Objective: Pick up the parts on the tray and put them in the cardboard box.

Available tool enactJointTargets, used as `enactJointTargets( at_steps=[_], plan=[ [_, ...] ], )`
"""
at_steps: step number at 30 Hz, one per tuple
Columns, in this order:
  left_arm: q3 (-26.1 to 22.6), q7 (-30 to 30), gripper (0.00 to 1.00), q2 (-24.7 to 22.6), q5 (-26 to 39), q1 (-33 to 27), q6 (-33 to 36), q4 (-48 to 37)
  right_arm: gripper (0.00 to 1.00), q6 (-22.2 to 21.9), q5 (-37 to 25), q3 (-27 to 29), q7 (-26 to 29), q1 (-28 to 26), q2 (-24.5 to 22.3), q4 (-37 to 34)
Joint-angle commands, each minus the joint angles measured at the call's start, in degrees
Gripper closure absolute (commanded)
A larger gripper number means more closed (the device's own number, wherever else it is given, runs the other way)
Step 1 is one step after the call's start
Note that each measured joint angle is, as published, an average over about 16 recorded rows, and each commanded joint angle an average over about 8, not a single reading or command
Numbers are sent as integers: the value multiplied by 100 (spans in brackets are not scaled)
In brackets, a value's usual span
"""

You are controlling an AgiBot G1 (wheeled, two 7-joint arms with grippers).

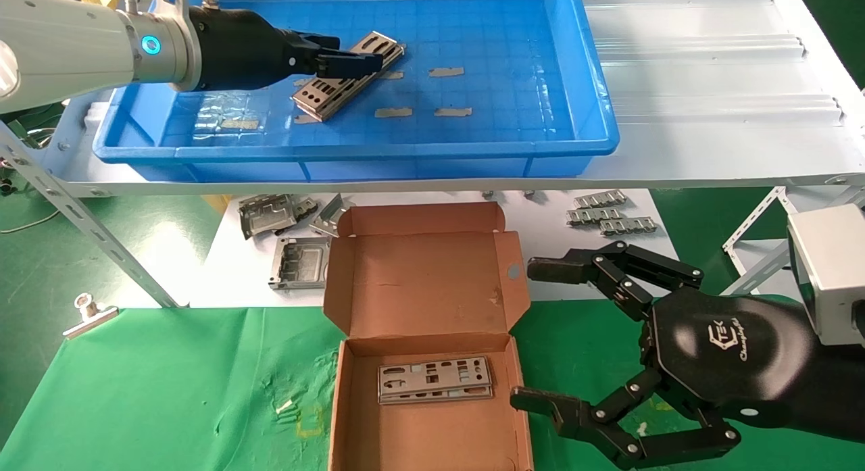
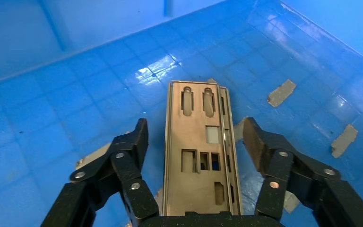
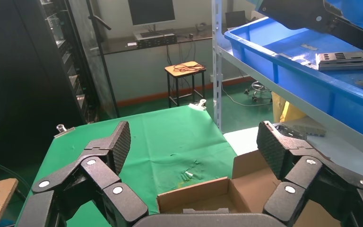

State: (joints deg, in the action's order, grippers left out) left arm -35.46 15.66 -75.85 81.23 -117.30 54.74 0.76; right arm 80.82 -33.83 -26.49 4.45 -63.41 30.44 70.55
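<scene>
The green-covered surface (image 1: 169, 390) carries the cardboard box (image 1: 426, 282). At its 11 o'clock, the left gripper (image 1: 338, 57) is spread wide around a part (image 1: 348, 76) in the tray (image 1: 574, 72). The right gripper (image 1: 534, 336) is held wide at 3 o'clock.

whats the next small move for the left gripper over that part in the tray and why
Probably close the fingers. The left gripper is open in the tray, its fingers either side of the part, so a squeeze should grip it for lifting toward the cardboard box, where one plate already lies. The right gripper waits open beside the box.
</scene>
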Motion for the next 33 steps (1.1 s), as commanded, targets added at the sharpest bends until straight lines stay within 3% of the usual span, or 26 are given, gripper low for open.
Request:
enactJointTargets(
  at_steps=[1,33],
  plan=[
    [-2,4,100,2,3,4,15,0,0,0,0,0,0,0,0,0],
    [44,-71,100,11,-78,-53,171,71,0,0,0,0,0,0,0,0]
  ],
)
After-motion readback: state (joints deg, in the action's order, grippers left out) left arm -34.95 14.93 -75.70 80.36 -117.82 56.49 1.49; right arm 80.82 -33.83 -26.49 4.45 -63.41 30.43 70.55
